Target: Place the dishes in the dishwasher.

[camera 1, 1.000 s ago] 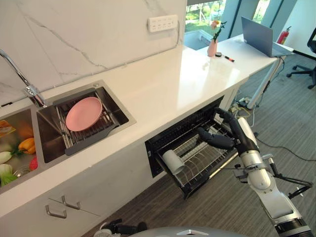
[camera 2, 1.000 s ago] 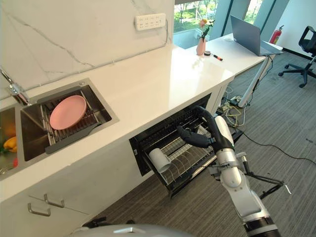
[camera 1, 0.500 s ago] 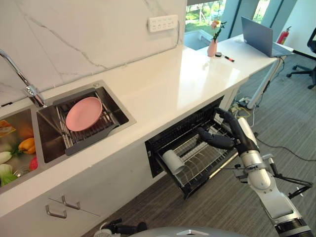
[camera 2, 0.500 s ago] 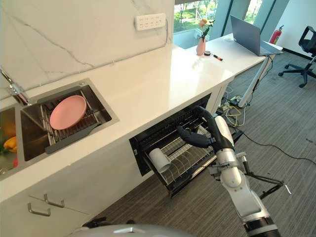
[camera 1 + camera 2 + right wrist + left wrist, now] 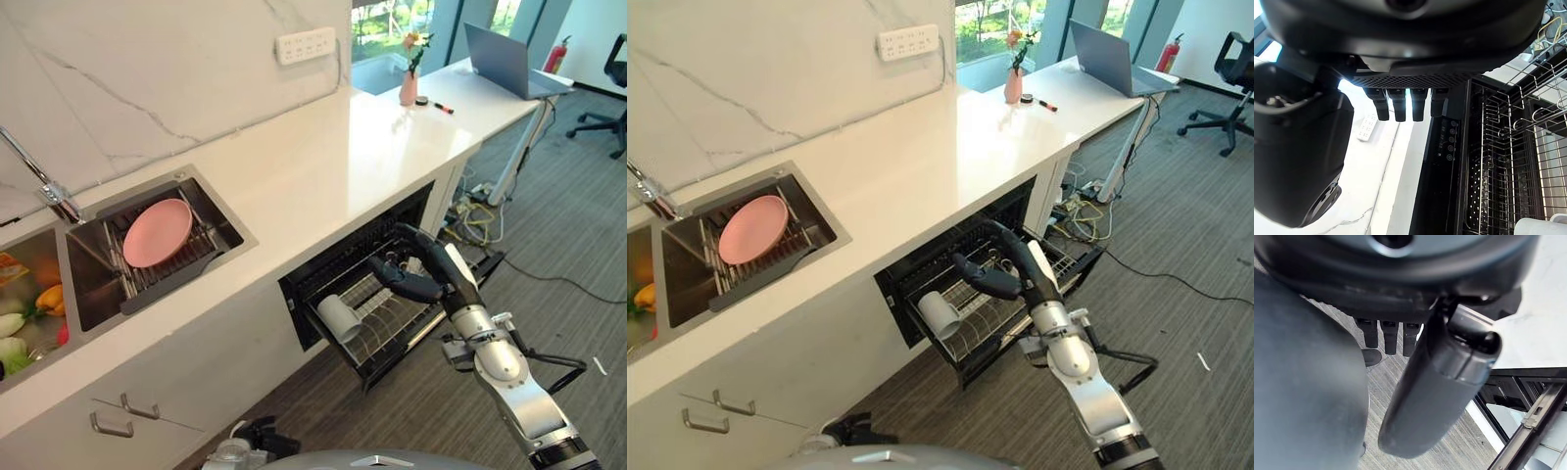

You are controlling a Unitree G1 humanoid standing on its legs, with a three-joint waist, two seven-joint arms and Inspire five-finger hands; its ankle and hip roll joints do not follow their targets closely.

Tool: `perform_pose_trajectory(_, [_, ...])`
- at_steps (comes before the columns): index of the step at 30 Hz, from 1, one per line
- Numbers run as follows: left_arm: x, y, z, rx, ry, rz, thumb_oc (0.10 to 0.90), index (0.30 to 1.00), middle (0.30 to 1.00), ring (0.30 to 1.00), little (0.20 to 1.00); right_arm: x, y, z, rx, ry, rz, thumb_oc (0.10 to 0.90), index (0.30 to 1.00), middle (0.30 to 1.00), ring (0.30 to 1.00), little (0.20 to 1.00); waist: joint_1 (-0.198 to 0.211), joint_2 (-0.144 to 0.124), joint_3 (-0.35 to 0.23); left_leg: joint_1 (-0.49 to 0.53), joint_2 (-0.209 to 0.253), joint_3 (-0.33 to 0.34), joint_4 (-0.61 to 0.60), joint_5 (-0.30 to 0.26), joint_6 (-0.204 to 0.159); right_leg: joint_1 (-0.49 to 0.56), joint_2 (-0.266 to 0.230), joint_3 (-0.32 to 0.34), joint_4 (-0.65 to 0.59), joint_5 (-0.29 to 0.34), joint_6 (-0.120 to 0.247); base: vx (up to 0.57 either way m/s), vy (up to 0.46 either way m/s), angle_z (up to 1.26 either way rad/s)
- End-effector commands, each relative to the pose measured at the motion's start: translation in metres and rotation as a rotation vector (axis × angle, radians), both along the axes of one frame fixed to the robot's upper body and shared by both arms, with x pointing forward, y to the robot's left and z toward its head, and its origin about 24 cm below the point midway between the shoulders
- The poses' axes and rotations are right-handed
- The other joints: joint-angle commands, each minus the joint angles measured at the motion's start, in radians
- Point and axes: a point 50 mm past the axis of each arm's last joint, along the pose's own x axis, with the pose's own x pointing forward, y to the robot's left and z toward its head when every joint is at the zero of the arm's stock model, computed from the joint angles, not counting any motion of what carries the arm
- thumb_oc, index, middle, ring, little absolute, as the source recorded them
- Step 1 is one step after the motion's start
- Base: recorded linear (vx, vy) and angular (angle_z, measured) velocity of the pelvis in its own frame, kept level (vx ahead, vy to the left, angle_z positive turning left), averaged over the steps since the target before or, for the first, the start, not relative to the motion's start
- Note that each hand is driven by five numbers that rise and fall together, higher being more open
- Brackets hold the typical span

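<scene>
Sink: on your far left you see two basins (image 5: 88,294) set in the white counter (image 5: 323,166); the outer one holds vegetables (image 5: 29,313).
Plate: the pink plate (image 5: 157,232) leans tilted on the dark rack (image 5: 171,269) inside the nearer basin, well apart from the dishwasher.
Left hand: you find the left hand (image 5: 1440,377) in its own wrist view, low above the carpet beside the dishwasher frame. Its fingers (image 5: 1390,335) look relaxed and empty, but the view is very close, so this is probably, not certainly.
Dishwasher: the dishwasher (image 5: 333,269) stands open under the counter, with the wire rack (image 5: 994,308) pulled out toward you.
Cup: a white cup (image 5: 339,317) lies on its side at the left end of the wire rack.
Right hand: the right hand (image 5: 416,284) hovers over the middle of the wire rack, right of the cup and not touching it. Its fingers (image 5: 1400,103) are straight, the thumb apart, and it holds nothing.
Desk: far right, a laptop (image 5: 505,61) and a pink vase with flowers (image 5: 409,83) stand on a separate white desk beyond the counter's end.
</scene>
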Motion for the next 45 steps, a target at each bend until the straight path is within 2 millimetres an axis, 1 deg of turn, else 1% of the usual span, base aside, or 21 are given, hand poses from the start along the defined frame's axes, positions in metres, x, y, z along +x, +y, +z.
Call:
perform_pose_trajectory(1, [-0.001,0.009,-0.001,0.083,0.031,-0.059,0.8,0.9,0.9,0.9,0.9,0.019,0.005,0.109,-0.113,-0.586,-0.022,0.8,0.9,0.9,0.9,0.9,0.018,-0.057,0.061,0.025,0.028,0.14,0.164,-0.127,0.013,-0.085,-0.059,-0.05,0.09,-0.039,0.028,-0.15,0.214,1.47])
perform_pose_trajectory(3, [-0.006,0.012,-0.001,0.081,0.046,-0.026,0.8,0.9,0.9,0.9,0.9,0.019,0.003,0.112,-0.128,-0.596,-0.035,0.8,0.9,0.9,0.9,0.9,0.014,-0.053,0.058,0.032,0.048,0.14,0.162,-0.116,0.007,-0.093,-0.072,-0.064,0.103,-0.036,0.029,-0.08,0.202,1.42])
perform_pose_trajectory(4, [-0.014,0.016,-0.003,0.082,0.078,0.015,0.8,0.9,0.9,0.9,0.9,0.019,-0.004,0.115,-0.141,-0.61,-0.067,0.8,0.9,0.9,0.9,0.9,0.008,-0.048,0.055,0.055,0.114,0.148,0.167,-0.08,-0.009,-0.101,-0.103,-0.085,0.131,-0.034,0.034,-0.07,0.207,0.53])
perform_pose_trajectory(5, [-0.014,0.016,-0.003,0.082,0.079,0.015,0.8,0.9,0.9,0.9,0.9,0.019,-0.004,0.114,-0.141,-0.61,-0.067,0.8,0.9,0.9,0.9,0.9,0.006,-0.047,0.054,0.054,0.115,0.145,0.166,-0.079,-0.011,-0.102,-0.103,-0.088,0.134,-0.037,0.034,-0.1,0.359,0.52])
perform_pose_trajectory(7, [-0.024,0.017,-0.005,0.095,0.107,-0.003,0.8,0.9,0.9,0.9,0.9,0.019,-0.015,0.116,-0.151,-0.619,-0.128,0.8,0.9,0.9,0.9,0.9,-0.009,-0.039,0.042,0.072,0.205,0.166,0.174,-0.005,-0.031,-0.114,-0.144,-0.116,0.168,-0.033,0.046,-0.06,0.343,0.9])
perform_pose_trajectory(10, [-0.033,0.023,-0.005,0.125,0.139,-0.028,0.8,0.9,0.9,0.9,0.9,0.016,-0.031,0.123,-0.187,-0.655,-0.205,0.8,0.9,0.9,0.9,0.9,-0.02,-0.022,0.03,0.098,0.283,0.167,0.173,0.062,-0.076,-0.117,-0.207,-0.155,0.2,-0.02,0.077,-0.05,0.47,1.12])
perform_pose_trajectory(12, [-0.038,0.025,-0.006,0.123,0.155,-0.032,0.8,0.9,0.9,0.9,0.9,0.012,-0.036,0.123,-0.193,-0.655,-0.228,0.8,0.9,0.9,0.9,0.9,-0.021,-0.012,0.025,0.102,0.256,0.139,0.161,0.007,-0.082,-0.11,-0.25,-0.154,0.205,0.008,0.107,-0.03,0.624,1.03])
perform_pose_trajectory(13, [-0.039,0.024,-0.006,0.123,0.16,-0.071,0.8,0.9,0.9,0.9,0.9,0.008,-0.05,0.121,-0.211,-0.636,-0.298,0.8,0.9,0.9,0.9,0.9,-0.024,-0.018,0.02,0.1,0.203,0.158,0.138,-0.108,-0.071,-0.097,-0.317,-0.171,0.199,0.076,0.142,-0.05,0.782,0.88])
perform_pose_trajectory(14, [-0.04,0.025,-0.006,0.126,0.164,-0.077,0.8,0.9,0.9,0.9,0.9,0.007,-0.054,0.117,-0.202,-0.617,-0.322,0.8,0.9,0.9,0.9,0.9,-0.02,-0.032,0.017,0.095,0.157,0.145,0.142,-0.158,-0.052,-0.105,-0.36,-0.16,0.193,0.137,0.161,-0.03,0.595,0.58])
perform_pose_trajectory(15, [-0.04,0.026,-0.006,0.127,0.164,-0.078,0.8,0.9,0.9,0.9,0.9,0.007,-0.054,0.117,-0.202,-0.617,-0.322,0.8,0.9,0.9,0.9,0.9,-0.019,-0.033,0.017,0.094,0.156,0.146,0.143,-0.159,-0.052,-0.106,-0.36,-0.16,0.193,0.137,0.161,-0.03,0.388,0.58])
perform_pose_trajectory(16, [-0.041,0.027,-0.006,0.135,0.169,-0.083,0.8,0.9,0.9,0.9,0.9,0.008,-0.059,0.115,-0.19,-0.614,-0.355,0.8,0.9,0.9,0.9,0.9,-0.015,-0.04,0.023,0.089,0.121,0.133,0.147,-0.18,-0.04,-0.11,-0.394,-0.151,0.203,0.209,0.167,-0.05,0.316,0.42])
perform_pose_trajectory(17, [-0.039,0.03,-0.005,0.137,0.163,-0.078,0.8,0.9,0.9,0.9,0.9,0.01,-0.06,0.112,-0.161,-0.605,-0.373,0.8,0.9,0.9,0.9,0.9,-0.012,-0.045,0.028,0.085,0.101,0.128,0.152,-0.193,-0.022,-0.125,-0.406,-0.132,0.212,0.221,0.161,-0.1,0.438,0.42])
perform_pose_trajectory(19, [-0.037,0.039,-0.003,0.147,0.156,-0.065,0.8,0.9,0.9,0.9,0.9,0.016,-0.063,0.108,-0.117,-0.596,-0.405,0.8,0.9,0.9,0.9,0.9,-0.007,-0.044,0.043,0.077,0.069,0.121,0.157,-0.207,0.015,-0.155,-0.377,-0.059,0.243,0.204,0.144,-0.1,0.428,0.08])
perform_pose_trajectory(21, [-0.037,0.044,-0.002,0.154,0.158,-0.044,0.8,0.9,0.9,0.9,0.9,0.016,-0.069,0.106,-0.09,-0.583,-0.434,0.8,0.9,0.9,0.9,0.9,-0.01,-0.035,0.045,0.089,0.038,0.097,0.136,-0.2,0.043,-0.191,-0.28,0.025,0.278,0.127,0.117,0.02,0.42,0.34])
perform_pose_trajectory(26, [-0.041,0.052,-0.002,0.172,0.19,0.023,0.8,0.9,0.9,0.9,0.9,0.012,-0.092,0.098,-0.053,-0.574,-0.578,0.8,0.9,0.9,0.9,0.9,-0.003,-0.041,0.042,0.123,-0.011,0.019,0.082,-0.197,0.064,-0.212,-0.196,0.054,0.192,0.088,0.109,0.11,0.142,0.63])
perform_pose_trajectory(29, [-0.041,0.051,-0.002,0.169,0.195,0.036,0.8,0.9,0.9,0.9,0.9,0.011,-0.092,0.097,-0.049,-0.585,-0.598,0.8,0.9,0.9,0.9,0.9,0.007,-0.053,0.045,0.135,-0.013,0.015,0.077,-0.2,0.064,-0.208,-0.197,0.044,0.184,0.107,0.117,0.07,-0.066,0.53])
perform_pose_trajectory(32, [-0.04,0.043,-0.003,0.138,0.182,0.008,0.8,0.9,0.9,0.9,0.9,0.015,-0.087,0.1,-0.052,-0.596,-0.577,0.8,0.9,0.9,0.9,0.9,0.014,-0.063,0.043,0.152,-0.003,0.021,0.076,-0.207,0.056,-0.207,-0.196,0.013,0.176,0.113,0.123,0.09,-0.132,0.13])
perform_pose_trajectory(35, [-0.043,0.035,-0.005,0.12,0.185,-0.038,0.8,0.9,0.9,0.9,0.9,0.015,-0.083,0.101,-0.076,-0.589,-0.536,0.8,0.9,0.9,0.9,0.9,0.018,-0.07,0.028,0.17,0.024,0.019,0.085,-0.218,0.04,-0.173,-0.163,0.009,0.15,0.068,0.102,0.15,-0.221,-0.11])
perform_pose_trajectory(40, [-0.046,0.03,-0.006,0.092,0.19,0.005,0.8,0.9,0.9,0.9,0.9,0.011,-0.071,0.098,-0.078,-0.567,-0.436,0.8,0.9,0.9,0.9,0.9,0.014,-0.066,0.01,0.169,0.118,0.001,0.123,-0.125,-0.018,-0.121,-0.063,0.011,0.114,0.009,0.048,0.14,-0.283,-0.04])
perform_pose_trajectory(43, [-0.034,0.028,-0.005,0.096,0.154,0.014,0.8,0.9,0.9,0.9,0.9,0.01,-0.069,0.097,-0.064,-0.567,-0.42,0.8,0.9,0.9,0.9,0.9,0.002,-0.074,0.024,0.116,0.134,0.008,0.213,-0.077,-0.033,-0.088,-0.043,-0.008,0.101,-0.016,0.02,0.04,-0.176,0.08])
perform_pose_trajectory(45, [-0.033,0.028,-0.005,0.097,0.154,0.014,0.8,0.9,0.9,0.9,0.9,0.01,-0.069,0.097,-0.064,-0.568,-0.42,0.8,0.9,0.9,0.9,0.9,-0.003,-0.075,0.025,0.108,0.134,0.002,0.222,-0.079,-0.033,-0.087,-0.043,-0.013,0.1,-0.016,0.019,-0.01,-0.063,0.38])
